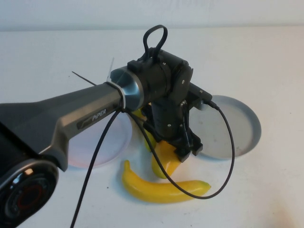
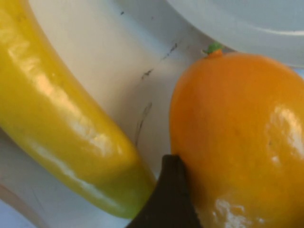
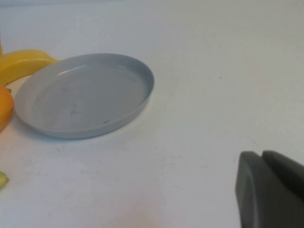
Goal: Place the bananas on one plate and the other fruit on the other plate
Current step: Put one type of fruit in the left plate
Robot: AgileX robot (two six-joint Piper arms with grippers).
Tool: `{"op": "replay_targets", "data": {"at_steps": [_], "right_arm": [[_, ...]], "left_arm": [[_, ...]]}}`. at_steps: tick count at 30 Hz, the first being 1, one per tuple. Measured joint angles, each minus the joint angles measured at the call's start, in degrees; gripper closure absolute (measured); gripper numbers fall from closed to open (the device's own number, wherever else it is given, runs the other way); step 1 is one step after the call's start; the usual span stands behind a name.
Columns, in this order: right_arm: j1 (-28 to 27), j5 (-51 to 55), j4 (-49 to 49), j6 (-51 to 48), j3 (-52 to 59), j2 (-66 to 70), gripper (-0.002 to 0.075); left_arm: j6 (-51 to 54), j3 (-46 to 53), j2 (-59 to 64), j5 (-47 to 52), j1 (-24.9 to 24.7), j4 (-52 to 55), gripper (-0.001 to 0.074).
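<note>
In the high view the left arm reaches across the white table (image 1: 266, 190), and the left gripper (image 1: 183, 147) hangs low between the two plates, over an orange-yellow mango-like fruit (image 1: 164, 161). How far its fingers are spread I cannot tell here, because the wrist body covers them. The pale pink plate (image 1: 102, 142) lies at the left and is partly hidden by the arm; its visible part holds nothing. The grey-blue plate (image 1: 237, 126) lies at the right, and its visible part is bare too. One large banana (image 1: 161, 189) lies on the table in front of the plates, near the fruit. A second banana (image 1: 147, 135) shows only as a yellow strip behind the gripper. The right gripper does not appear in this view.

In the left wrist view a dark fingertip (image 2: 168, 199) stands on the table between that second banana (image 2: 61, 118) and the fruit (image 2: 242, 142), touching the fruit's side. The grey-blue plate's rim (image 2: 228, 28) is just beyond the fruit.

In the right wrist view the right gripper (image 3: 270, 190) is held up over the bare table, well apart from the grey-blue plate (image 3: 85, 97), with its fingers close together and holding nothing. The plate is empty. A banana (image 3: 21, 64) lies just beyond its far rim.
</note>
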Motion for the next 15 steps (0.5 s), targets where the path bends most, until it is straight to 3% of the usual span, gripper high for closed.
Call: {"op": "replay_targets", "data": {"at_steps": [11,15], "right_arm": [[0.00,0.00,0.00,0.00,0.00,0.00,0.0741],[0.00,0.00,0.00,0.00,0.00,0.00,0.0741]], "left_arm": [[0.23,-2.26,-4.99,2.10,0.19,0.00,0.0193],[0.10,-2.63,-8.56,4.96,4.91,0.00,0.0193]]}}
